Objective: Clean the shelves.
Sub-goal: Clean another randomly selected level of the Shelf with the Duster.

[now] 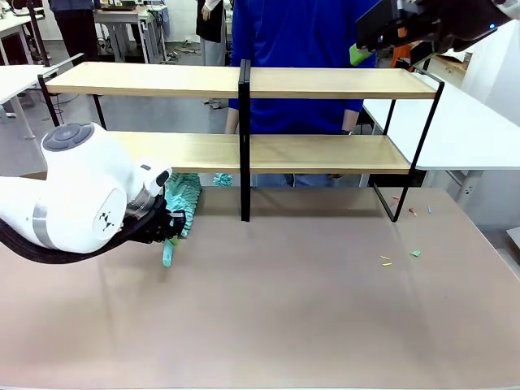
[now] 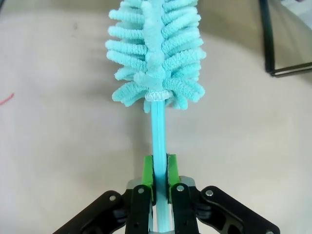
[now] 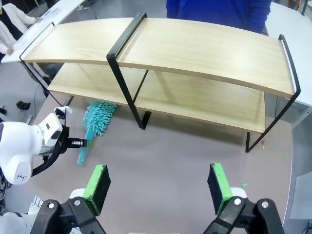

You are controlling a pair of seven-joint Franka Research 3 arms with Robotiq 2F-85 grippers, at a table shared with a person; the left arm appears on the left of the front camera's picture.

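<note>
The left arm (image 1: 77,199) comes in low from the left, its wrist bent toward the shelves (image 1: 325,81). The left claw (image 2: 160,168) is clenched on the thin teal handle of a duster (image 2: 156,53), with the green pads pressed on both sides of the handle. The fluffy head points away from the claw, toward the far side. In the front view the head sits low over the counter (image 1: 284,309), at the near edge of the lower left board, left of the black central upright. I cannot tell whether it touches that board. The handle's butt end hangs just above the counter on the near side of the claw.

The right arm (image 1: 431,24) is held high at the far right, above the right end of the top board. The right claw (image 3: 158,183) looks down on the shelves and is released, its jaws wide apart with nothing between them.

The shelves stand across the far half of the counter, all four boards bare. A person (image 1: 301,41) in a blue top stands just behind them. A few small scraps (image 1: 416,253) lie on the counter near the right foot of the frame.
</note>
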